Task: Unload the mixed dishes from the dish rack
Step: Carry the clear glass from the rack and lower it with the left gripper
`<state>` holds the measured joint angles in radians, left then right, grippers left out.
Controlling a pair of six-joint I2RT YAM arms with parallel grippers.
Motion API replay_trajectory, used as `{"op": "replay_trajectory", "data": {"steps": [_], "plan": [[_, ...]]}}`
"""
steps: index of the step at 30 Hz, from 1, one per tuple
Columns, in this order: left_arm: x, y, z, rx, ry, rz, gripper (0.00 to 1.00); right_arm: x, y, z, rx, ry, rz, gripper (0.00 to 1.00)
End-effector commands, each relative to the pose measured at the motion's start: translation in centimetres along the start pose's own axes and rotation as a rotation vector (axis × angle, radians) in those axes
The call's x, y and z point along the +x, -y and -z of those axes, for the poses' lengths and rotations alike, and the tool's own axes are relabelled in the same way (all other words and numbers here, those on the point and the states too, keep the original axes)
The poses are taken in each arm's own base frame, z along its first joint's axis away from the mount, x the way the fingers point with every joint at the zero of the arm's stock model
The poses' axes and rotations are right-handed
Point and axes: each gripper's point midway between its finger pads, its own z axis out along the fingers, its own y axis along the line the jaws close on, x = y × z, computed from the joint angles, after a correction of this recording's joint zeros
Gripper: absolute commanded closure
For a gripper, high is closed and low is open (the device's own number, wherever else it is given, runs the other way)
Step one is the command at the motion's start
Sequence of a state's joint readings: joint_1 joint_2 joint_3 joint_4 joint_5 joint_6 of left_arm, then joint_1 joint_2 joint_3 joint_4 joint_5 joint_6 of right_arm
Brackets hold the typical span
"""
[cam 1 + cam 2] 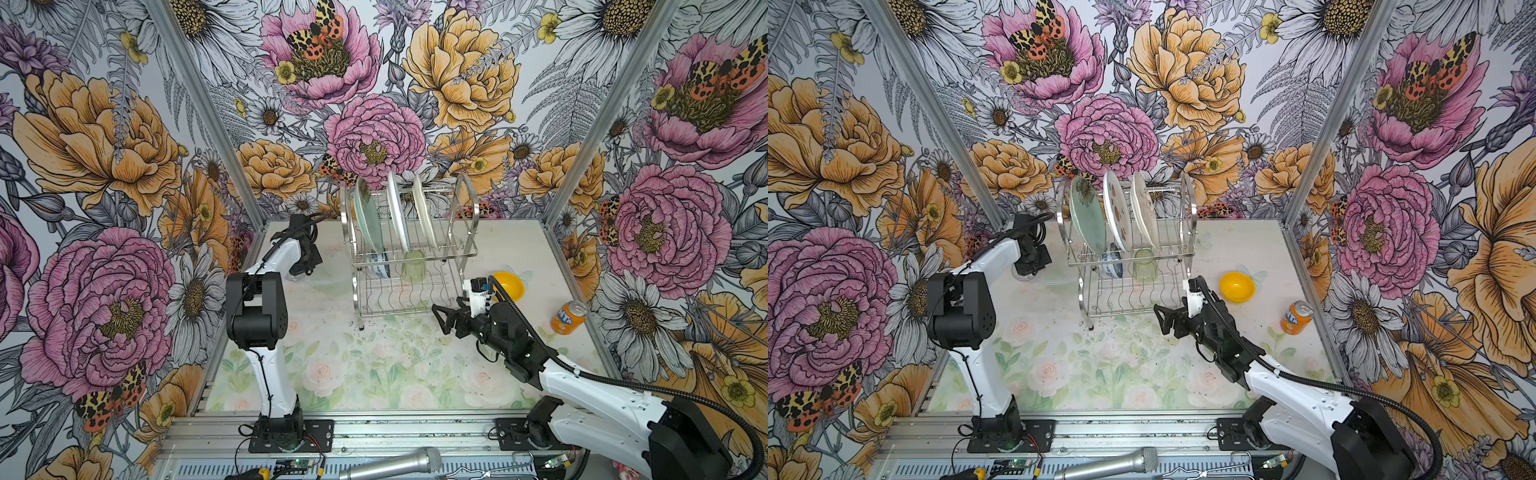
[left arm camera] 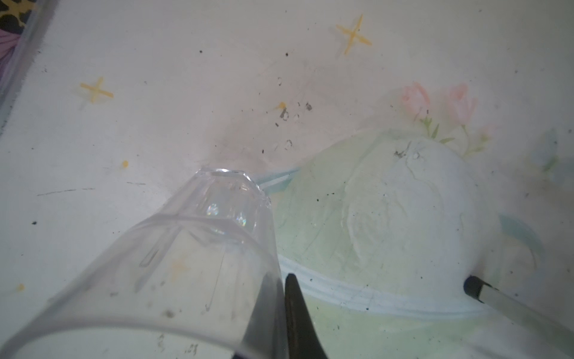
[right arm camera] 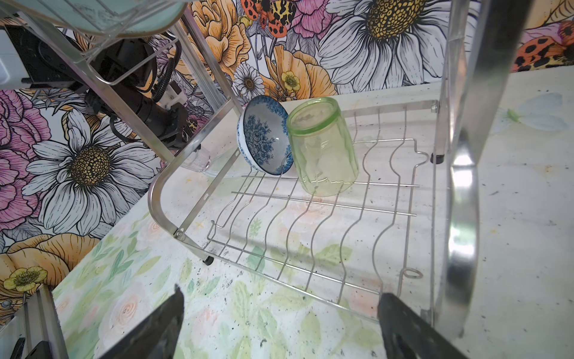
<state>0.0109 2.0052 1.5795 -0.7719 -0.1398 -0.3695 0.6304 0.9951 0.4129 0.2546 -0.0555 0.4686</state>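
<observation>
- Top views: two-tier steel wire dish rack [image 1: 354, 291] at 12 o'clock of the floral table [image 1: 374, 365]. Pale green round plate [image 1: 368, 220], white round plate [image 1: 398, 216] and cream round plate [image 1: 424, 216] stand edgewise up top, draining. Yellow round bowl [image 1: 509, 284] sits unloaded at the rack's 3 o'clock.
- Left wrist: left gripper [image 2: 278, 298] pinched shut on the wall of the clear faceted glass [image 2: 186, 248], which tilts base-down near the table at the rack's 9 o'clock, presumably for setting down.
- Right wrist: right gripper [image 3: 281, 293] spread wide and empty, facing the lower shelf [image 3: 323, 203]. Blue-and-white patterned bowl [image 3: 264, 136] leans on the green translucent tumbler at its 9 o'clock.

Three plates: pale green plate [image 1: 368, 218], white plate [image 1: 398, 212], cream plate [image 1: 424, 212]. Two bowls: yellow bowl [image 1: 509, 284], blue-and-white bowl [image 3: 264, 140]. One green tumbler [image 3: 323, 146], one clear glass [image 2: 186, 248], one orange can [image 1: 568, 317], one dish rack [image 1: 355, 291], one microphone [image 1: 390, 463].
</observation>
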Motion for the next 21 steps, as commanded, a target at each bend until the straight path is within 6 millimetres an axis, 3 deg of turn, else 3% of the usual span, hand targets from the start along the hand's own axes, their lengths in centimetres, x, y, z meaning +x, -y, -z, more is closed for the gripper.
{"op": "replay_trajectory", "data": {"steps": [1,4,6,12,16,21], "plan": [[-1.6,0.9,1.0,0.045,0.019,-0.01,1.0,-0.6,0.3,0.2,0.013,0.024,0.017,0.01],[-2.0,1.1,1.0,0.045,0.021,-0.015,0.99,-0.5,0.3,0.1,0.011,0.016,0.017,0.01],[-2.3,1.1,1.1,0.039,0.025,-0.024,0.65,-0.3,0.3,0.0,0.008,0.008,0.015,0.01],[-3.7,0.9,2.6,0.015,0.078,-0.054,0.25,-0.4,0.1,-0.1,0.002,0.001,0.015,0.01],[-4.3,0.7,3.9,0.01,0.11,-0.054,0.18,-0.5,0.1,-0.1,0.003,0.001,0.015,0.01],[-4.0,0.7,6.6,0.035,0.145,-0.039,0.01,-0.9,-0.1,0.1,-0.002,0.004,0.009,0.01]]}}
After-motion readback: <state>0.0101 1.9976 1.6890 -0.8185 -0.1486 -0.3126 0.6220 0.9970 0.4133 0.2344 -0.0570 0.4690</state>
